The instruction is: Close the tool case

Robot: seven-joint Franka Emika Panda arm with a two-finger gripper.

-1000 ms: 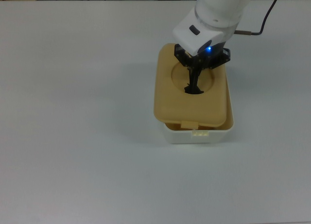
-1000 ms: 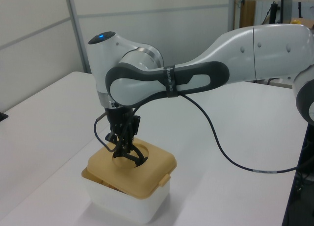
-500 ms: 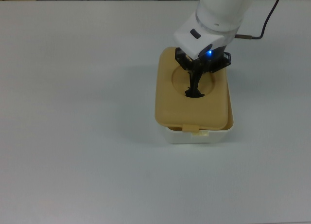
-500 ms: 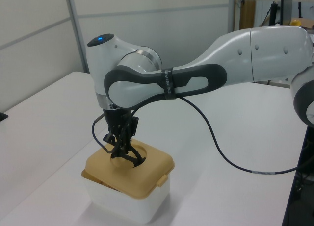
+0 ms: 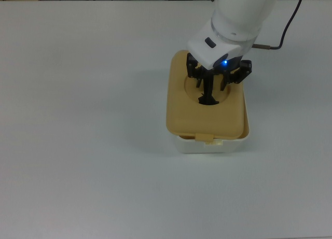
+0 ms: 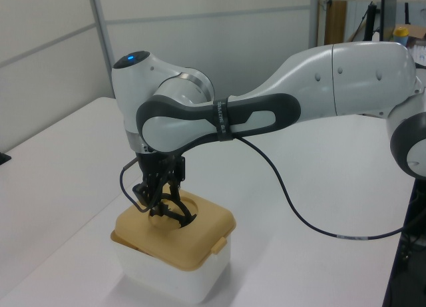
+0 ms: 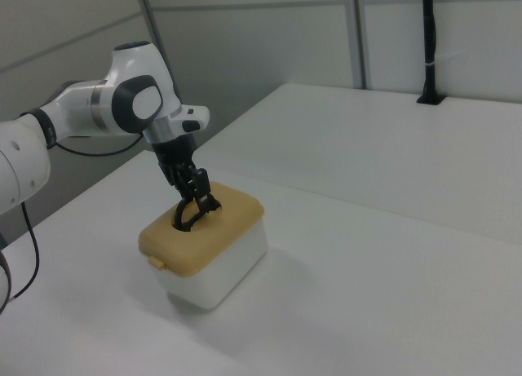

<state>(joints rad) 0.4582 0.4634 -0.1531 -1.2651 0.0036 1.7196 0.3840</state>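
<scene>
- Mostly, the tan lid (image 5: pixel 206 114) covers the white tub (image 6: pixel 174 278) on the table (image 5: pixel 83 120).
- Spread wide, the pincer (image 5: pixel 213 86) straddles the black handle (image 5: pixel 208 96), gripping nothing.
- Tub contents are hidden.

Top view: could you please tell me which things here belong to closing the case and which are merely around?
Belonging to the job:
- tan plastic lid with black handle
- white rectangular plastic tub
- gripper

Merely around:
- white table
- black cable
</scene>
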